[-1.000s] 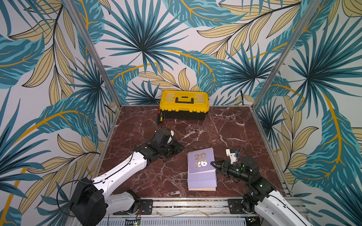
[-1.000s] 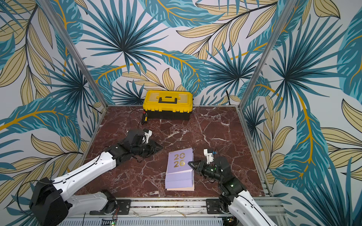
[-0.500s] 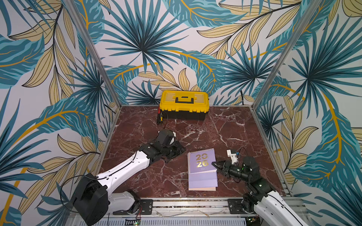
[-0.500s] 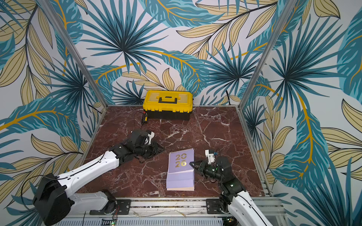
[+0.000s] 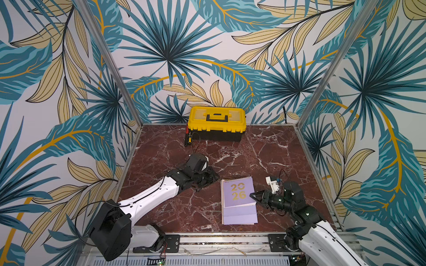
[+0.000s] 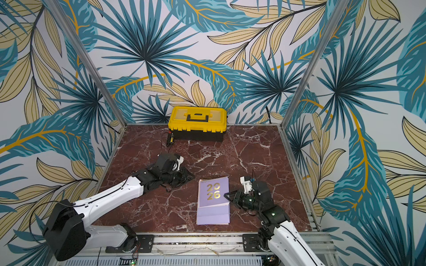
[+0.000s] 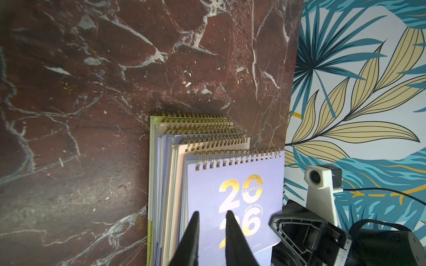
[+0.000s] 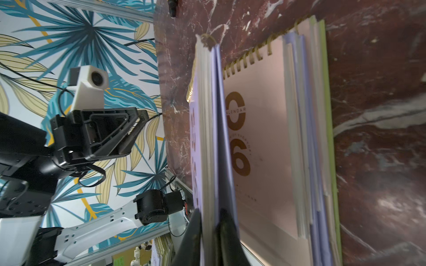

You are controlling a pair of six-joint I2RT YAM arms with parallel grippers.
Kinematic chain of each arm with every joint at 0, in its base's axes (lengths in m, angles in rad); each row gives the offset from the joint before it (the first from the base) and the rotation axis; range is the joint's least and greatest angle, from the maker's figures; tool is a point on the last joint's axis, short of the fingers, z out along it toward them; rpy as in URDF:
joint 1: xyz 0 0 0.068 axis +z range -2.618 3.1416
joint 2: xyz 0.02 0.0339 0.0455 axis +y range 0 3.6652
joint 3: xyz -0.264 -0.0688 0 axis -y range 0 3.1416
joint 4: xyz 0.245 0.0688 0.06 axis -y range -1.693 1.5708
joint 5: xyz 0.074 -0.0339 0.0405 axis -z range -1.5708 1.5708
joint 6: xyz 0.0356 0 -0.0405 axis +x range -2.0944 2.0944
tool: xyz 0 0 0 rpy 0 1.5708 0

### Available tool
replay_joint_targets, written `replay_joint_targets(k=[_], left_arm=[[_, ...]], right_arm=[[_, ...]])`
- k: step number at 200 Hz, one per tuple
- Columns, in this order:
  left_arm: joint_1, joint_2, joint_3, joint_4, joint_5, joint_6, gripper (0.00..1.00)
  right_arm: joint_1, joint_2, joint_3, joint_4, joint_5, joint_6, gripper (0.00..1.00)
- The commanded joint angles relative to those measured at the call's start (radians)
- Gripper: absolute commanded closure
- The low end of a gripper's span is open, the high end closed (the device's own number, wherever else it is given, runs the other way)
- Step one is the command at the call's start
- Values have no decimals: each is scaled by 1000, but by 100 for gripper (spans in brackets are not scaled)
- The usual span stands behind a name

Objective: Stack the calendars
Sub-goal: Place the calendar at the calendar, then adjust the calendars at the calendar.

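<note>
The calendars lie in one stack point(image 5: 239, 215) near the front of the table, and in both top views mostly lilac covers show. The top lilac calendar point(image 5: 237, 193) point(image 6: 213, 193) has gold "2026" numerals and sits askew. My right gripper point(image 5: 252, 195) point(image 8: 208, 213) is shut on its right edge and holds that edge raised off a peach-pink calendar point(image 8: 260, 138). Below that, lilac covers and a lime green one point(image 7: 151, 161) fan out. My left gripper point(image 5: 216, 178) point(image 7: 213, 214) hovers left of the stack, narrowly open with nothing between its fingers.
A yellow-and-black toolbox point(image 5: 216, 123) stands against the back wall, with a small black-and-red tool point(image 5: 188, 139) beside its left end. The dark red marble table point(image 5: 265, 156) is fenced by metal frame posts and leaf-patterned walls on three sides.
My left gripper has drifted a little lower, still left of the stack. The right gripper has stayed at the top lilac calendar's edge.
</note>
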Motion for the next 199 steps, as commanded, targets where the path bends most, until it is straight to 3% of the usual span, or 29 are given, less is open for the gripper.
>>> replay_joint_targets(k=[1,59,89,135,170,199], left_arm=[[-6,7,7,21,-12,4,78],[-9,23,-4,31,-11,3,78],[-12,36,-15,30,-11,3,77],[-35,103,-34,26,-33,11,82],[-72,185,12,-47,-86,47,97],[-86,213,48,-119,-141,67,100]], right_arm=[[-1,24,30,-153,42,-83,79],[-2,138,166,-334,117,-212,55],[-1,179,272,-451,214,-266,53],[-2,228,389,-592,429,-307,68],[0,331,419,-578,495,-332,81],[7,420,419,-518,500,-343,93]])
